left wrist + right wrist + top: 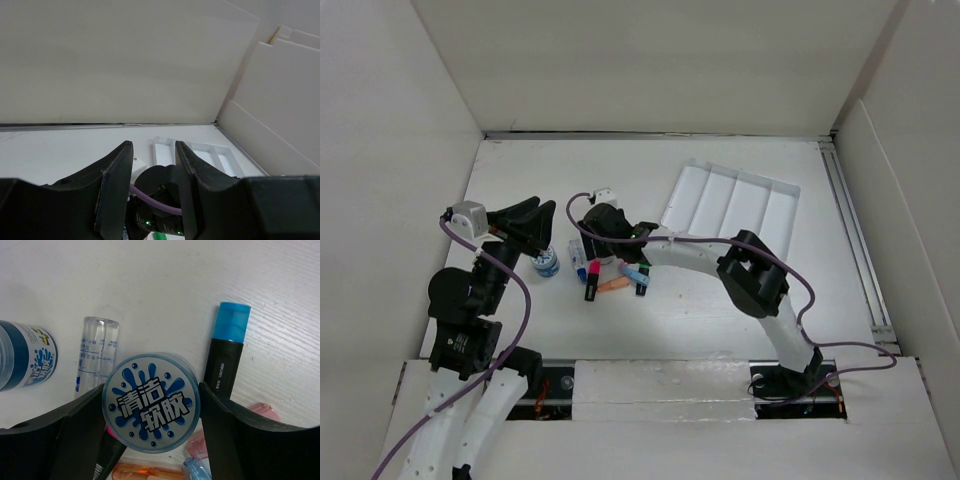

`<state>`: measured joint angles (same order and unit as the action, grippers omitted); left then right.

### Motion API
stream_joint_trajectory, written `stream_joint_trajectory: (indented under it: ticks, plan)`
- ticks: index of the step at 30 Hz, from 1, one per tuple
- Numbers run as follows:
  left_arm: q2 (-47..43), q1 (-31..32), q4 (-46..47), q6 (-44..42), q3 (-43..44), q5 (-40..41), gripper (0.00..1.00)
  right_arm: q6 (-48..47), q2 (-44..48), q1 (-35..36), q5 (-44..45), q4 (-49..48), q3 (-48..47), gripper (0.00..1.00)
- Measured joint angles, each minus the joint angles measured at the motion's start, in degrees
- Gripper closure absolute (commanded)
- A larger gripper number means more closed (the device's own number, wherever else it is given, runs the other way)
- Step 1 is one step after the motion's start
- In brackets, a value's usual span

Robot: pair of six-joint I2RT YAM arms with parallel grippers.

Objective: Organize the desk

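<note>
The white desk point(720, 310) holds a cluster of stationery point(615, 275) at centre left. My right gripper point(150, 407) is shut on a small round jar point(150, 400) with a blue splash label on its lid, held just above the desk among the markers. In the top view the right gripper point(592, 248) reaches left over the cluster. My left gripper point(542, 222) is open and empty, raised above a second blue jar point(547, 264). In the left wrist view the left gripper point(153, 150) frames the right arm's black wrist point(160, 200).
A white ribbed compartment tray point(735, 205) lies at the back right, also in the left wrist view point(200, 152). Next to the held jar are a clear tube point(95, 355), a black highlighter with a blue cap point(227, 355), the second jar point(25, 362) and orange pieces point(145, 472). White walls surround the desk.
</note>
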<state>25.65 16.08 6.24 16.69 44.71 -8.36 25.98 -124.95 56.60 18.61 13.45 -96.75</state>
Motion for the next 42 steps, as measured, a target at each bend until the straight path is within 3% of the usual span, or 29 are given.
stream_joint_trajectory:
  ticks: [5,11,18,22,25,40,42]
  plan:
    - [0.0,0.0,0.2,0.0,0.0,-0.2,0.65,0.3,1.8,0.5,1.5,-1.0,1.6,0.54]
    - [0.0,0.0,0.3,0.1,0.0,-0.2,0.65,1.5,14.7,-2.2,1.0,-3.8,6.8,0.54]
    - [-0.8,0.0,0.4,0.2,0.0,-0.3,0.65,5.3,26.8,-22.4,-0.4,-11.1,11.6,0.55]
    - [-0.8,0.0,0.4,0.3,-0.1,-0.6,0.65,6.7,23.9,-33.0,-0.3,-10.6,12.9,0.54]
    - [-0.8,0.0,0.4,0.3,-0.1,-0.6,0.65,7.3,20.0,-36.9,-1.4,-9.3,12.9,0.54]
    - [-0.8,0.0,0.4,0.3,-0.1,-0.7,0.65,8.8,10.0,-43.3,-4.7,-3.2,9.6,0.53]
    - [-0.8,0.0,0.4,0.3,-0.1,-0.7,0.65,9.0,10.0,-43.5,-4.5,-3.3,9.6,0.46]
